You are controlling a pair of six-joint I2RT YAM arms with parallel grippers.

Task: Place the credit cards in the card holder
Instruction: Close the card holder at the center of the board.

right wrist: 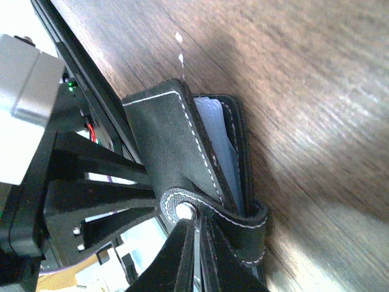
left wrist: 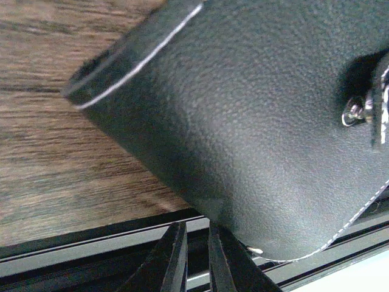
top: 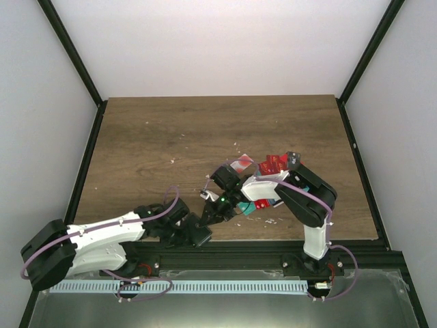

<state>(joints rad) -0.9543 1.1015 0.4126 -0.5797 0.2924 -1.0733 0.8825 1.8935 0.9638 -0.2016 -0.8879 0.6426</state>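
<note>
Right gripper is pressed nearly shut, its two fingertips pinching the snap tab of the card holder just below the metal stud. Right arm rises from its base at the near right edge, folds at the elbow and reaches its white forearm leftward to the middle of the table.

Left arm lies low, stretched from the near left corner toward the same spot, so both wrists meet at the near centre. Left gripper has its fingers drawn almost together, only a sliver between them. Their tips show at the holder's pebbled black lower edge, the left one clear of the leather. In the right wrist view the left gripper's black frame stands just beside the holder, reaching in behind its flap.

Between the two grippers, the card holder is partly folded. Its white-stitched flap stands away from the back wall, and the light blue-grey lining shows in the gap.

Credit cards lie on the wood just beyond and under the right forearm. Red ones sit by the elbow, a white one with a red circle is beside them, and a red and teal pair lies nearer the rail. The forearm partly covers this pair. White flecks dot the tabletop farther back.
</note>
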